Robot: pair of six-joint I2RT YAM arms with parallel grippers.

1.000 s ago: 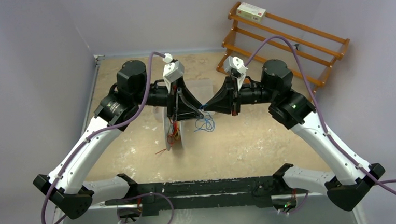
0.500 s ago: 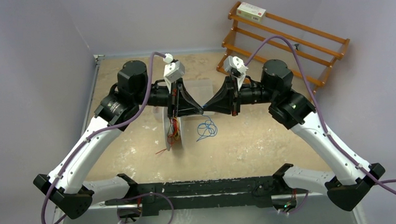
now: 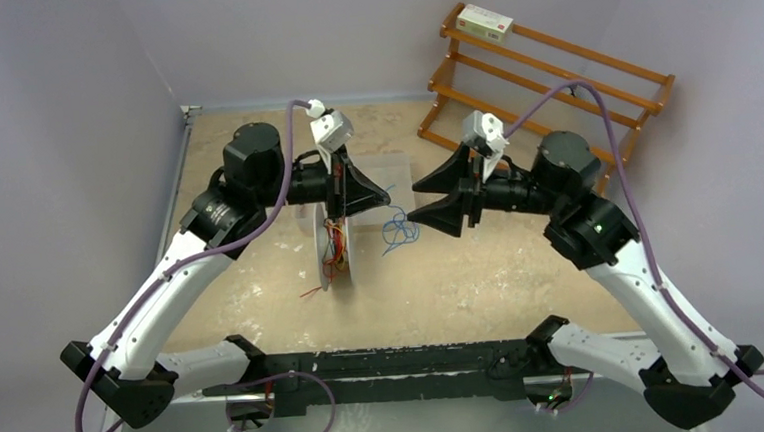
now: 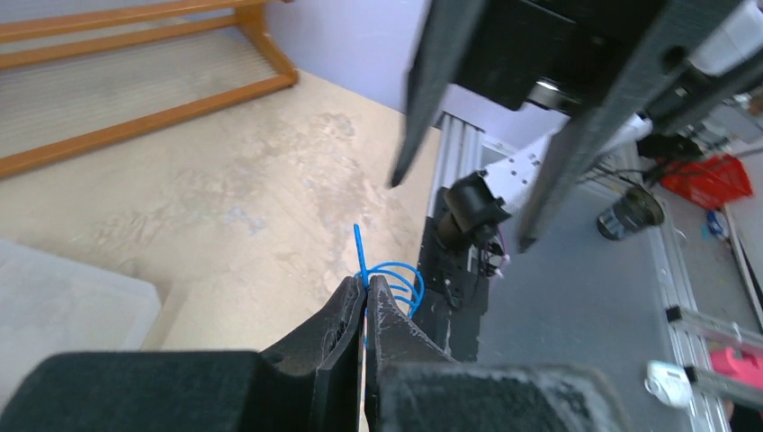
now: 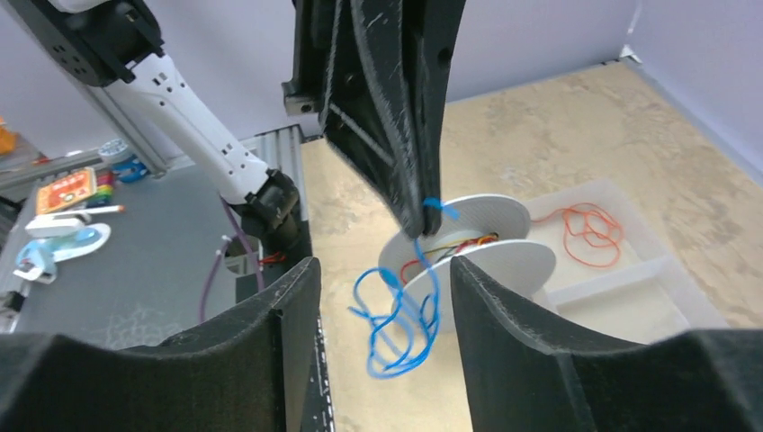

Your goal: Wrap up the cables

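The blue cable (image 3: 397, 231) dangles as a curly loop above the table, just right of a white spool (image 3: 345, 263) that stands on edge with red-orange cables (image 3: 334, 249) wound on it. My left gripper (image 3: 388, 196) is shut on the blue cable's upper end (image 4: 359, 245), which sticks out past the fingertips (image 4: 366, 283). My right gripper (image 3: 413, 202) is open and apart from the cable, a little to its right. In the right wrist view the blue loop (image 5: 396, 326) hangs between and beyond my open right gripper (image 5: 382, 272), with nothing touching its fingers.
A clear tray (image 5: 630, 290) behind the spool (image 5: 490, 259) holds a loose red-orange cable (image 5: 589, 230). One red strand (image 3: 311, 292) lies on the table left of the spool. A wooden rack (image 3: 549, 65) with a small box (image 3: 484, 19) stands at the back right.
The left gripper shut on the blue cable's end. The right gripper then let go, opened and drew back to the right; the loop now hangs from the left gripper alone.
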